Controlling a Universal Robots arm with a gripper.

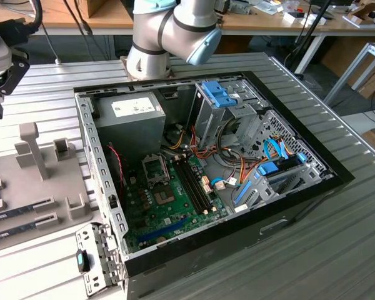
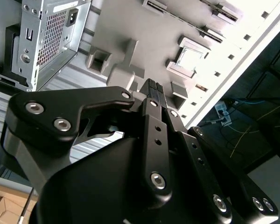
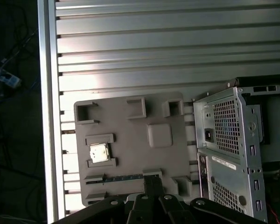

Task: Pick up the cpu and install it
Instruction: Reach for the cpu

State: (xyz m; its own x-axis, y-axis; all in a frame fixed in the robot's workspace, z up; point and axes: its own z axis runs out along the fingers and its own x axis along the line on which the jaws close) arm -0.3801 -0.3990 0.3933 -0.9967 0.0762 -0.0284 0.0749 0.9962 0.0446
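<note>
cpu (image 3: 99,153) in tray (image 3: 130,161), apart from closed fingers (image 3: 152,183)

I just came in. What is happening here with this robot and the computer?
A robot arm is working beside an open computer case. Its gripper, shut and holding nothing, hangs above the grey tray next to the case. The cpu lies in its pocket on that tray, not yet picked up.
</note>
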